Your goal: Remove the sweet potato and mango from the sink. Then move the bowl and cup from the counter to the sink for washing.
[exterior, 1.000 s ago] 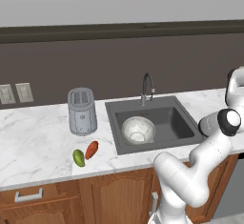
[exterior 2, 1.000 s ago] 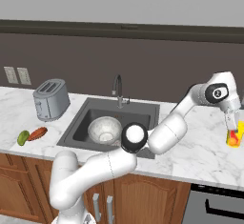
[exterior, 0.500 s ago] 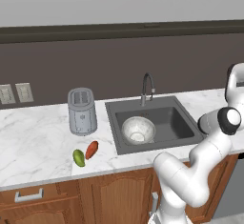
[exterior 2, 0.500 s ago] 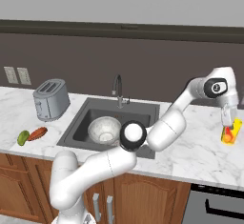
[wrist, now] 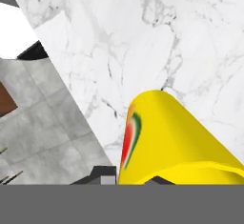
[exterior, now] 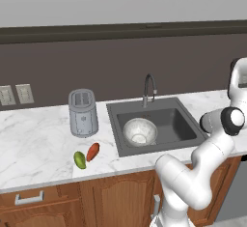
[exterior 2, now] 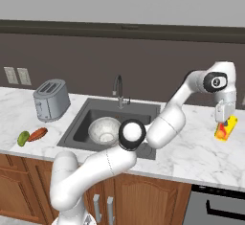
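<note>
Now the end effector is clamped on the yellow cup, lifted above the counter.

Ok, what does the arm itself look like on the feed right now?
A glossy white arm of rounded, tube-like segments, with dark grey joints; one round joint cap is white inside a black ring. Its pincer is white, with small dark finger tips. No cables are visible, but there is a small dark logo on the wrist's white cap.

No readable text, labels or numbers anywhere. Only markings I see: a red-and-green mark, no lettering, on the side of the cup, and a small dark logo on the arm's wrist cap.
</note>
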Robot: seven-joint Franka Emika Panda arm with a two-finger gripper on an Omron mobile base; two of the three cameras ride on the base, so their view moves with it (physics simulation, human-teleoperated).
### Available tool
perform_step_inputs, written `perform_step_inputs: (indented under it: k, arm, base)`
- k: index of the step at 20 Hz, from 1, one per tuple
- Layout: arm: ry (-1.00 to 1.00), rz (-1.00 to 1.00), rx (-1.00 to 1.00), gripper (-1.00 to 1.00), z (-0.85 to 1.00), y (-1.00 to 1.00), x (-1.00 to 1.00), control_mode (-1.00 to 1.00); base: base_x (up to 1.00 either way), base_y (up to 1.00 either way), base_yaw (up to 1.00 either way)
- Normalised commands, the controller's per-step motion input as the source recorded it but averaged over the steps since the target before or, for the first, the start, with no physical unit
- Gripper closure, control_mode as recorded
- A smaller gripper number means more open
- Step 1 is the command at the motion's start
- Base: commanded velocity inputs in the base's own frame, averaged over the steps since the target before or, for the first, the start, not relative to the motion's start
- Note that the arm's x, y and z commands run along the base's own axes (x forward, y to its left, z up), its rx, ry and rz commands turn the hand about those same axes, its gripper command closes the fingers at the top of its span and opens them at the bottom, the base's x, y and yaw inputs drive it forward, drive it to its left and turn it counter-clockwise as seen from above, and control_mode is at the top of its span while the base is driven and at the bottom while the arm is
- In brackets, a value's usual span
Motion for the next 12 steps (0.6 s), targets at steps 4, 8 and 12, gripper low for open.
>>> perform_step_inputs:
  k: [4,8,12]
  arm:
    - [-0.12,-0.1,0.05,1.0,0.13,0.32,0.01,-1.0]
    - [-0.15,-0.07,0.02,1.0,0.13,0.34,0.03,-1.0]
    - [-0.16,-0.03,0.0,1.0,0.12,0.32,0.05,-1.0]
  base:
    - [0.0,0.0,0.0]
    - [0.0,0.0,0.0]
    - [0.0,0.0,0.0]
